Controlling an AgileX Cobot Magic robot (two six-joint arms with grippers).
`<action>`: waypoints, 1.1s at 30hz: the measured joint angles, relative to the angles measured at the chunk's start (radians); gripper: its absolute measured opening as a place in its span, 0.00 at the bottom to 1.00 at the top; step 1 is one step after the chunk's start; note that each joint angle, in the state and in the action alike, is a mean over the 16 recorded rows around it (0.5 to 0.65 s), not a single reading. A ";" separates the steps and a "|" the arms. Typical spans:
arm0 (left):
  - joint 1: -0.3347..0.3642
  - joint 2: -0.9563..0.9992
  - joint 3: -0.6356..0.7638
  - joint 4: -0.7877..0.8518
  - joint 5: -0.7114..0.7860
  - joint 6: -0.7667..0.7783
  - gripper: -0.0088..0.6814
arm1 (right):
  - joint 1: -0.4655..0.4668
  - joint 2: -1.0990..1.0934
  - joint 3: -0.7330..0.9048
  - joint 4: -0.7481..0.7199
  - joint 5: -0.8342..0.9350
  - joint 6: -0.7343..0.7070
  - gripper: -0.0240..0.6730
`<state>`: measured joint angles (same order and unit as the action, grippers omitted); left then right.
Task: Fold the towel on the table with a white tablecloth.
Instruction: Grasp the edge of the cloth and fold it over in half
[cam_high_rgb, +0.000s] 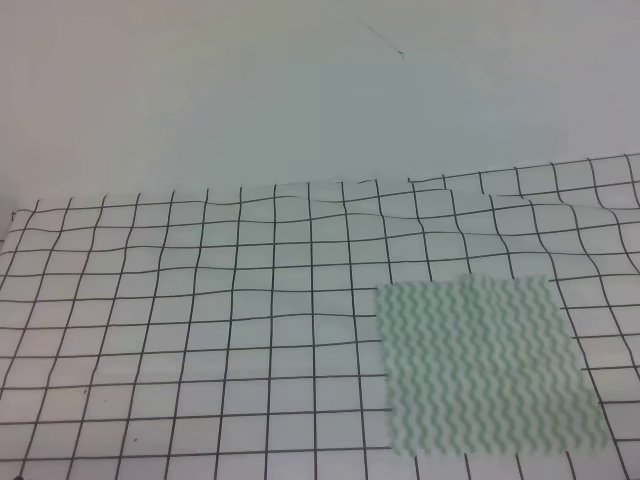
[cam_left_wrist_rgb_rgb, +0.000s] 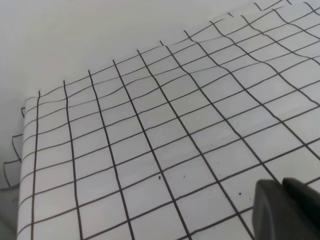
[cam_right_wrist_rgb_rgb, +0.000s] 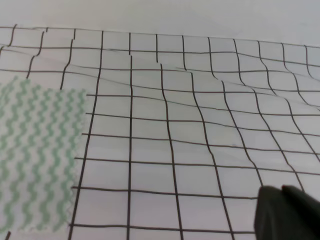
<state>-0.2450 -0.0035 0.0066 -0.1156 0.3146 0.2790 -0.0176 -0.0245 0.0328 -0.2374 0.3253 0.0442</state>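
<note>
From the high view we see the towel (cam_high_rgb: 483, 366) lying flat and spread open on the near right part of the bench (cam_high_rgb: 60, 440), its mint-green and white wavy stripes running across several grid squares. It rests directly on the white tablecloth (cam_high_rgb: 200, 300), whose black grid lines show on every side of it except at its near edge, which comes close to the bottom of the view. The tablecloth is slightly rumpled along the far edge, where the grid lines bend and a low ridge rises at the far right. A plain pale wall (cam_high_rgb: 300, 90) stands behind the bench. No arm shows in the high view. In the left wrist view we see only bare gridded cloth, with its left edge hanging over the side of the bench, and a dark piece of the left hand (cam_left_wrist_rgb_rgb: 285, 210) in the near right corner; we cannot tell whether that hand is released or clenched. In the right wrist view the towel lies at the near left, its far right corner flat on the cloth, and a dark piece of the right hand (cam_right_wrist_rgb_rgb: 287, 214) shows in the near right corner, well apart from the towel; we cannot tell its state either. Neither hand touches the towel.
</note>
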 joint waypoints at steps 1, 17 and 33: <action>0.000 0.000 0.000 0.000 0.000 0.000 0.01 | 0.000 0.000 0.000 0.000 0.000 0.000 0.03; 0.000 0.000 -0.004 0.000 0.002 0.000 0.01 | 0.000 0.000 0.000 0.000 0.000 0.000 0.03; 0.000 0.000 -0.002 0.000 0.001 0.000 0.01 | 0.000 0.000 0.000 0.000 0.000 0.000 0.03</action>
<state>-0.2450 -0.0035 0.0048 -0.1158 0.3156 0.2789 -0.0176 -0.0245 0.0328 -0.2374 0.3258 0.0442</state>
